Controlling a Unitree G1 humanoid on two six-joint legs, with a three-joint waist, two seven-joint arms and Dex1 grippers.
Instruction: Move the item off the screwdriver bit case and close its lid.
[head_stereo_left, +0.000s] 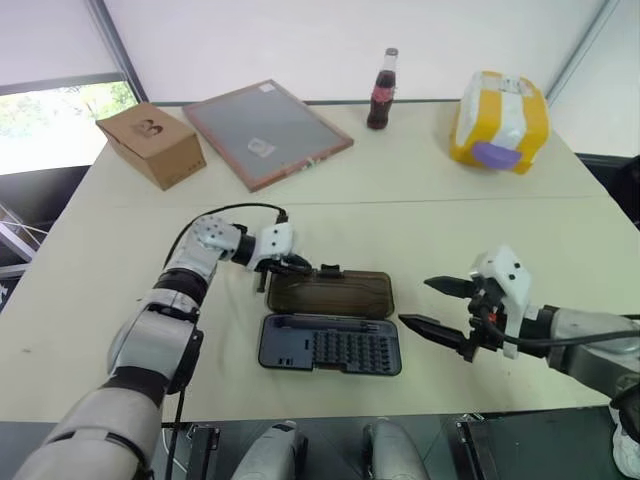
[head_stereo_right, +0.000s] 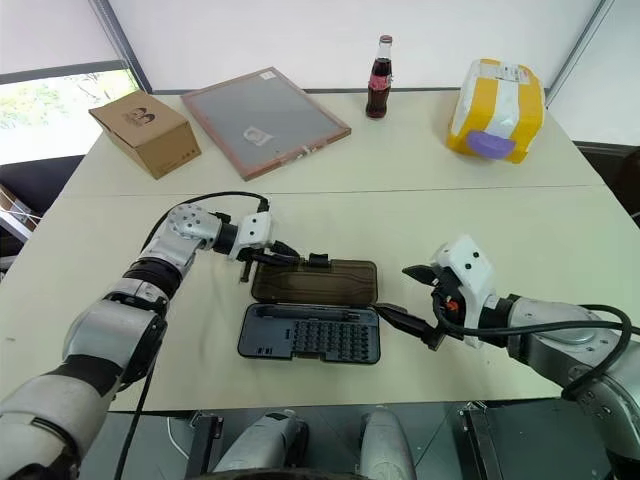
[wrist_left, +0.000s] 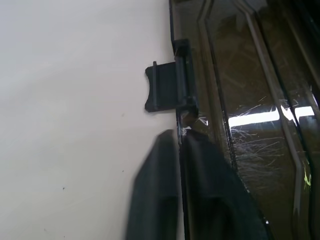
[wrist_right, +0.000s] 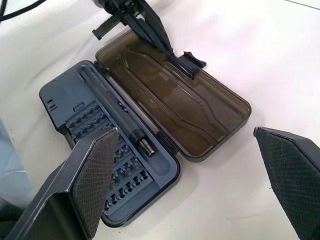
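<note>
The screwdriver bit case (head_stereo_left: 330, 345) lies open flat on the table near the front edge, its dark blue-grey tray full of bits. Its smoky-brown lid (head_stereo_left: 330, 294) lies just behind the tray, the black latch tab (head_stereo_left: 329, 270) on its far edge. Nothing rests on the tray or the lid, and I cannot tell which thing is the item. My left gripper (head_stereo_left: 300, 266) reaches in from the left to the lid's far edge beside the tab. In the left wrist view its fingers (wrist_left: 210, 200) sit tight on either side of the rim. My right gripper (head_stereo_left: 415, 302) hangs wide open right of the case.
Along the back of the table stand a brown cardboard box (head_stereo_left: 150, 143), a pink-framed grey board (head_stereo_left: 267, 132), a cola bottle (head_stereo_left: 382, 90) and a yellow and white package (head_stereo_left: 500, 120). A black cable (head_stereo_left: 215, 212) arcs over my left forearm.
</note>
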